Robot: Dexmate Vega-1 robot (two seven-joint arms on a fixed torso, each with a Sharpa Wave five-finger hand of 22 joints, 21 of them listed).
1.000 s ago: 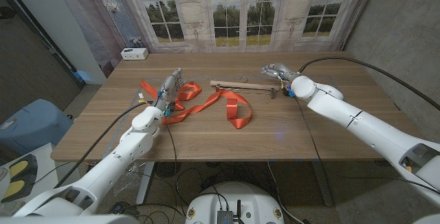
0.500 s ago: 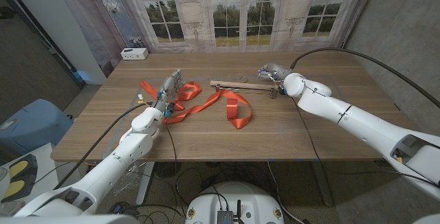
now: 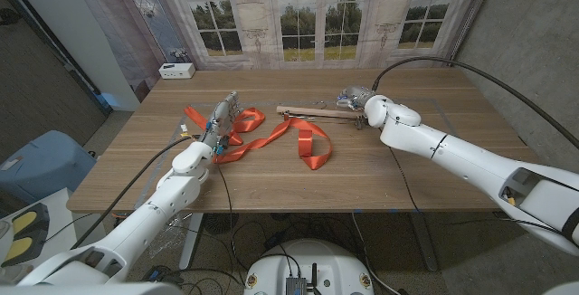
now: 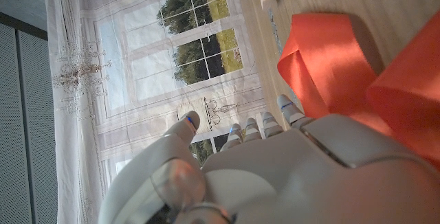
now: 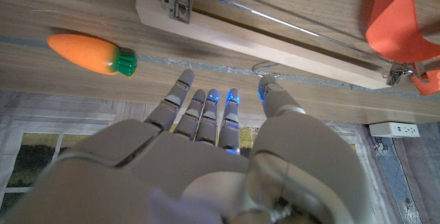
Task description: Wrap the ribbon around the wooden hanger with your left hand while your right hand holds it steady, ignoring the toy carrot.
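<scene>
Curtained windows are standing behind the wooden bench [image 3: 271,182], and everything you need is lying out flat on its top. You are keeping the wooden hanger [image 3: 318,112] toward the far middle, its bar lengthwise across the bench with its metal clips showing in the right wrist view, so either end is open to a grasp. Your right hand [image 3: 355,99] is hovering at the hanger's right end with its fingers [image 5: 206,107] spread and nothing in them; it looks placed there to come down and pin the bar, which is not yet done. The ribbon [image 3: 271,137] is sprawling in orange loops from the hanger's near side over to your left hand [image 3: 222,116], which is resting over the ribbon's left loops. Whether that hand is gripping the ribbon I cannot tell: the left wrist view is showing fingers extended beside the orange band, not closed on it. The toy carrot [image 5: 91,51] is lying beyond the hanger, apart from it, near your right fingertips; keep clear of it. No containers are sitting on the bench.
</scene>
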